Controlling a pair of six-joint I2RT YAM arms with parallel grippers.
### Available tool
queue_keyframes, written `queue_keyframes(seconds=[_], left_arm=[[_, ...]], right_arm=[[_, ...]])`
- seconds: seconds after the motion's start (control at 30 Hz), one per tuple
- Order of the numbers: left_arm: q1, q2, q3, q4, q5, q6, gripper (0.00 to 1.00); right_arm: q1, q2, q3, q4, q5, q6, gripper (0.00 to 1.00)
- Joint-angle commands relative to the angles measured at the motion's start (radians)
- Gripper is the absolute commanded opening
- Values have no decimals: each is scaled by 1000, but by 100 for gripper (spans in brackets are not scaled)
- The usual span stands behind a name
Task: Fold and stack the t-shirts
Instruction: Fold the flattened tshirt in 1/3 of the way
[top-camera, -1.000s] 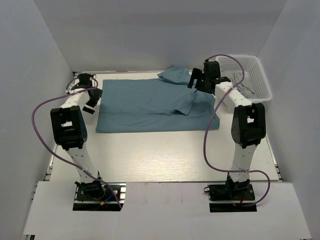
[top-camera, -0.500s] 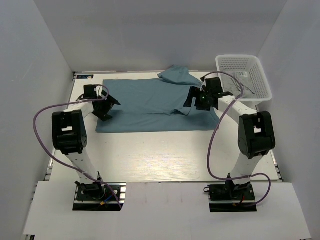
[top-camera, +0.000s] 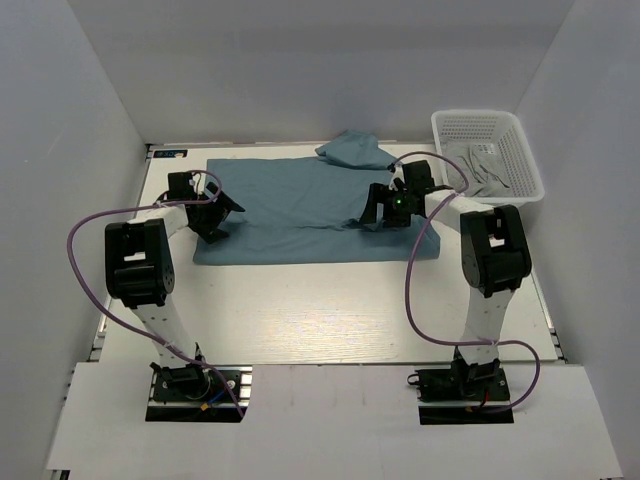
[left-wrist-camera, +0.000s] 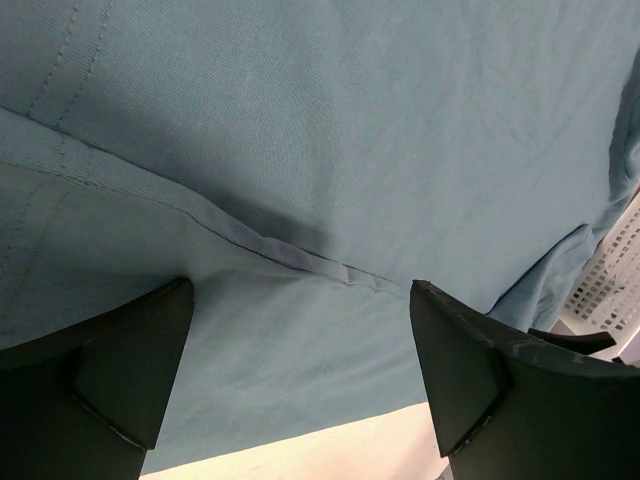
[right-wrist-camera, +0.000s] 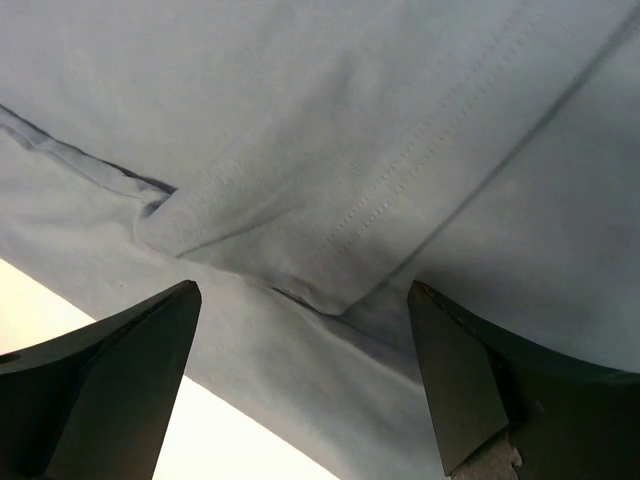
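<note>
A teal-blue t-shirt (top-camera: 300, 210) lies spread across the far half of the table, with a bunched part (top-camera: 352, 150) at its far edge and a folded-over sleeve (top-camera: 368, 218) on its right. My left gripper (top-camera: 220, 214) is low over the shirt's left edge and open. In the left wrist view the cloth (left-wrist-camera: 330, 150) and a hem seam (left-wrist-camera: 300, 262) lie between its spread fingers (left-wrist-camera: 130, 372). My right gripper (top-camera: 380, 212) is open over the folded sleeve. The sleeve corner (right-wrist-camera: 320, 285) sits between its fingers (right-wrist-camera: 470, 385). Nothing is gripped.
A white mesh basket (top-camera: 515, 145) with something pale grey inside stands at the back right, beside the right arm. Bare pale table (top-camera: 320, 310) stretches in front of the shirt to the arm bases. White walls close in the left, right and back.
Both arms have swung inward and down onto the shirt: the left gripper to its left edge, the right gripper from near the basket to the folded sleeve. Both stayed open.
</note>
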Motion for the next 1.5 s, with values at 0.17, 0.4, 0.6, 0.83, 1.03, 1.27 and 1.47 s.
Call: queue_keyframes(seconds=[0.17,0.4,0.6,0.83,1.03,1.27,1.47], left_arm=[[-3,12,-27,-39,-79,44,100],[-3,32,-9,-50,-88,53,100],[-3,41,10,-94,-129,62,100],[-3,-22,10,-116,-194,62,100],[-3,-31,10,-116,-185,62,100],[-3,-31,1,-116,-185,62,100],[-3,-31,1,-116,-185,71,100]], right_arm=[[8,90,123,31,-78,-50,90],[23,235,367,14,-128,-99,90],[34,368,586,135,-215,-7,90],[37,216,435,174,28,8,90],[31,-41,156,175,280,-27,90],[61,-77,33,53,89,-182,90],[155,-80,-10,-30,236,-424,90]])
